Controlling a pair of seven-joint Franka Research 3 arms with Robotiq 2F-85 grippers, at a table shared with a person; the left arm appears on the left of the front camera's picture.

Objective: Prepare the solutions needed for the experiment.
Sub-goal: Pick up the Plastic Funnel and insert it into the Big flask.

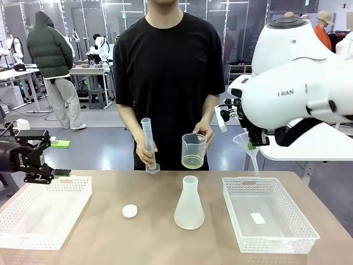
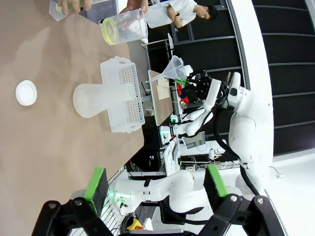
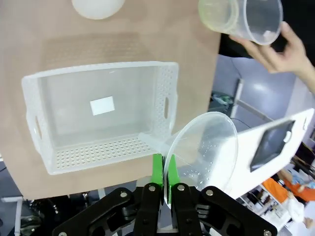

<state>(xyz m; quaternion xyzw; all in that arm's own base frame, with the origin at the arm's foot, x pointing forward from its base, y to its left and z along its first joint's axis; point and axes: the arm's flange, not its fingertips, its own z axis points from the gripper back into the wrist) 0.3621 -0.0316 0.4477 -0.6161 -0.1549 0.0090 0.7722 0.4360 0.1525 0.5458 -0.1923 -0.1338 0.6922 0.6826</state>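
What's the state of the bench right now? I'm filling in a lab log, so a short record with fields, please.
solution: pale yellow, shallow, in beaker that the person holds
cylinder: also held by the person
flask: upright, mid-table
left pincer: open, by left basket
right pincer: shut on funnel rim

Plainly a laboratory inside a large robotics workshop hall. Told by labware: a frosted-clear conical flask [image 1: 189, 208] on the brown wood-look counter [image 1: 138, 240], a clear plastic beaker [image 1: 193, 148] and a tall clear measuring cylinder [image 1: 147, 135] held by a person [image 1: 168, 72], a clear plastic funnel [image 3: 206, 147]. Behind, grey floor [image 1: 105, 146], glass-panelled walls [image 1: 226, 14], steel-framed workbenches [image 1: 91, 70] loaded with equipment.
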